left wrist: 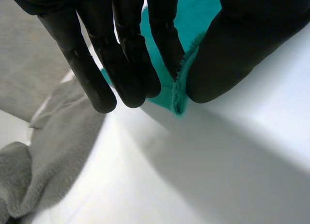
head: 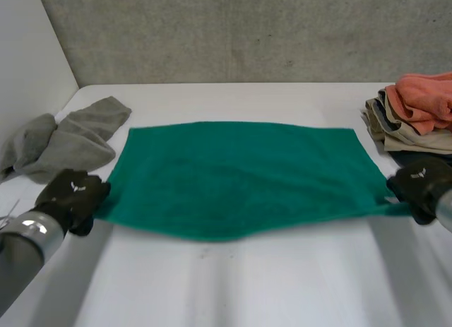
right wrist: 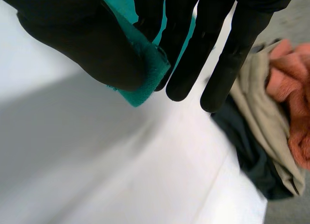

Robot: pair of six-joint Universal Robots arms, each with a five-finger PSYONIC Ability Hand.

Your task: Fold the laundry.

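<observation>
Towel (head: 240, 179) lies between cloth (head: 70, 140) at left and, seemingly, stacked clothes (head: 413, 119).

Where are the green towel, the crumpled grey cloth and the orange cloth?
Green towel (head: 240, 175): head view, its middle.
Crumpled grey cloth (head: 78, 140): head view, its middle fold.
Orange cloth (head: 425, 101): head view, its top side.

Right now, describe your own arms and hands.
The left hand and right hand are matte black, each with a small white mark on its back. Their fingers are long, smooth and round-tipped, beside a thicker thumb. The left arm is a grey cylinder with a shiny wrist band; the right arm is grey too.
</observation>
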